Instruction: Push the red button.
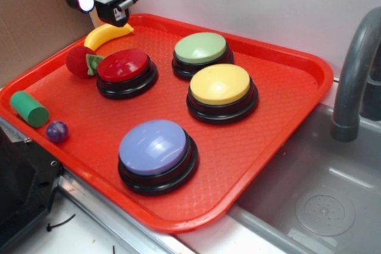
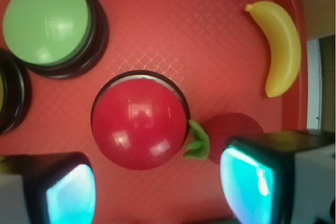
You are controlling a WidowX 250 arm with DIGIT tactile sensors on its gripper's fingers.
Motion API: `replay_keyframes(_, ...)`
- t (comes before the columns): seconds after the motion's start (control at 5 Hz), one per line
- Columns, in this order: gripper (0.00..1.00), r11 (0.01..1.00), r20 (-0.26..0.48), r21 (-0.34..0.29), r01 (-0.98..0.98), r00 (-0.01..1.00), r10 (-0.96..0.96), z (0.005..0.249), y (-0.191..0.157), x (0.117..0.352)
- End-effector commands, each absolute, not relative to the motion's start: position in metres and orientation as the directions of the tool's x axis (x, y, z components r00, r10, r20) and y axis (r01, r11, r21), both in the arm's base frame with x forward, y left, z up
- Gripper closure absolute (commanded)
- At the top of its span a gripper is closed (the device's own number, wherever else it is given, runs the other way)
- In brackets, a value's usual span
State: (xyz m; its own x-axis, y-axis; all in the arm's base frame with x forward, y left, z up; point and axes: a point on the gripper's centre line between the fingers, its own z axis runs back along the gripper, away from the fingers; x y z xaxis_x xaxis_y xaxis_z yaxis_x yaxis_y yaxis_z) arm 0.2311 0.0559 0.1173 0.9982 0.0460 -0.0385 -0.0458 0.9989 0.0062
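**benchbot_dan:** Near the tray's (image 1: pixel 297 96) back-left corner, the red button (image 1: pixel 123 65) is sitting beside a toy fruit (image 1: pixel 77 62). Fingers (image 2: pixel 155 184) are hanging wide apart above it, holding nothing.

**kira_w:** Looking rigid and glossy, probably springy. No grabbing, I'm guessing pressing dome centre works.
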Motion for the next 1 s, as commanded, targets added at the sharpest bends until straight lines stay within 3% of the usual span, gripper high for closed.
replay_keyframes(0.0,0.0,0.997,0.051,0.022,-0.078,0.996,0.077,0.145,0.057,0.243)
replay_keyframes(0.8,0.0,0.995,0.108,0.02,-0.093,0.99,0.09,0.169,0.055,0.241)
